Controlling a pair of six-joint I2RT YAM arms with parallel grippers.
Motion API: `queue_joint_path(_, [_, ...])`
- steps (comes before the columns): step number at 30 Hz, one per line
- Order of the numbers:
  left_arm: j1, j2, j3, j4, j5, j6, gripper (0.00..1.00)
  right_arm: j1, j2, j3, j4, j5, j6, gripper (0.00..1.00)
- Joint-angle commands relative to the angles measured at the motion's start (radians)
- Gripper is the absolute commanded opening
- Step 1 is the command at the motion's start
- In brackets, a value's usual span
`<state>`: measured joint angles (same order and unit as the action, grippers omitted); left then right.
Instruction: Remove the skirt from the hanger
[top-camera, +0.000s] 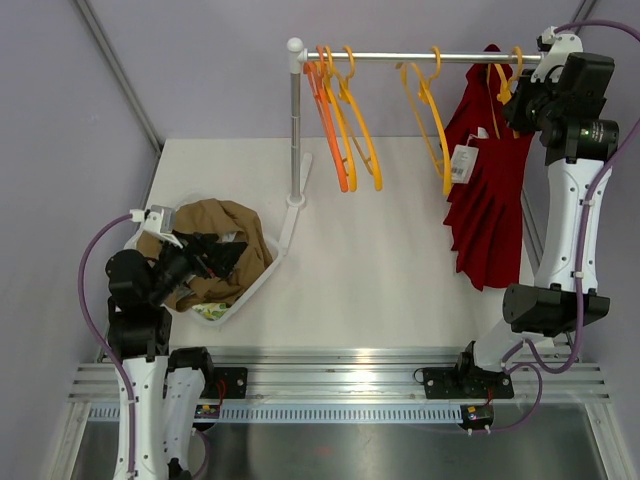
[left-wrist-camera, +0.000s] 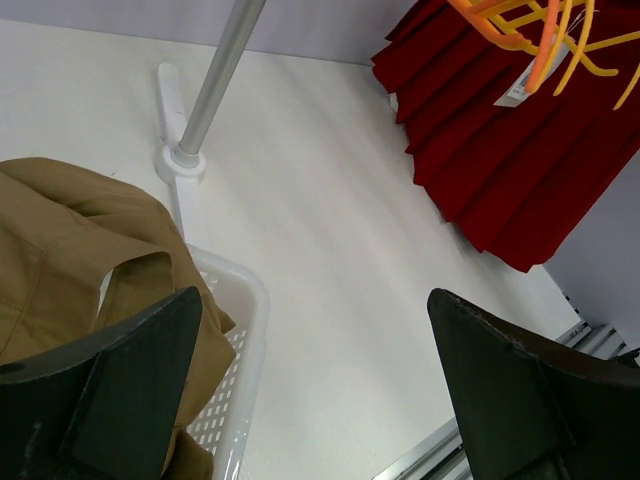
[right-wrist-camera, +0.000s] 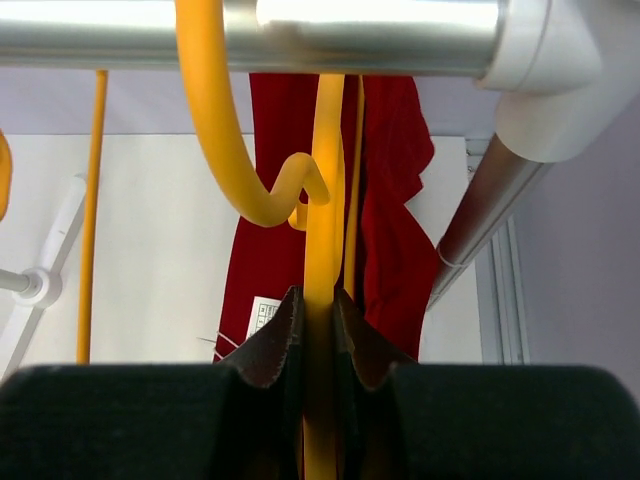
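**Right fingers clenched on the skirt's hanger at the end of the rod**

The surface was a plain white table (top-camera: 380, 270), matte and unmarked, with a ribbed metal rail (top-camera: 340, 380) along its near edge. Pale grey-lilac walls (top-camera: 200, 70) closed it in at the back and on both sides.

One clothes rack stood on it: two upright posts, the left one on a white foot, carrying one horizontal rod (top-camera: 400, 57).

Hangers on the rod numbered five, as near as the top view allowed. One orange and two yellow ones overlapped near the left post, one bare yellow one hung further along, and one yellow hanger (right-wrist-camera: 322, 200) sat at the far right.

One red skirt (top-camera: 490, 200) hung from that last hanger, pleats falling toward the table, one white tag (top-camera: 462, 163) at its left side.

One white mesh basket (top-camera: 262, 275) sat at the table's left, holding one tan garment (top-camera: 215, 220).

There were two arms. The right gripper (right-wrist-camera: 320, 330) was up at the rod's right end, its fingers (right-wrist-camera: 275, 340) pressed tight on the yellow hanger just below the hook. The left gripper (left-wrist-camera: 312, 300) hung over the basket with its jaws spread wide — nothing between them.
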<state>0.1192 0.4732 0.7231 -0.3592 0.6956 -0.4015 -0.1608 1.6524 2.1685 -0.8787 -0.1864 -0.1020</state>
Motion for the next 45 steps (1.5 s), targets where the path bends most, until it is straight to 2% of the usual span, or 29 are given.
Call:
queue_joint_path(1, [-0.009, 0.008, 0.009, 0.074, 0.068, -0.031, 0.99, -0.002, -0.069, 0.017, 0.167, -0.079, -0.025, 0.00])
queue_joint_path(14, [-0.035, 0.103, -0.057, 0.184, 0.133, -0.099, 0.99, -0.002, -0.146, -0.085, 0.236, -0.162, -0.053, 0.00])
queue_joint_path(33, [-0.115, 0.145, -0.060, 0.201, 0.041, -0.086, 0.99, -0.002, -0.230, -0.147, 0.277, -0.193, -0.064, 0.00])
queue_joint_path(40, [-0.168, 0.153, -0.068, 0.209, -0.001, -0.097, 0.99, -0.002, -0.290, -0.208, 0.199, -0.235, -0.178, 0.00])
queue_joint_path(43, [-0.225, 0.163, -0.065, 0.207, -0.045, -0.100, 0.99, -0.002, -0.337, -0.269, 0.152, -0.228, -0.237, 0.00])
queue_joint_path(45, [-0.300, 0.177, -0.062, 0.206, -0.106, -0.097, 0.99, -0.002, -0.383, -0.331, 0.109, -0.220, -0.267, 0.00])
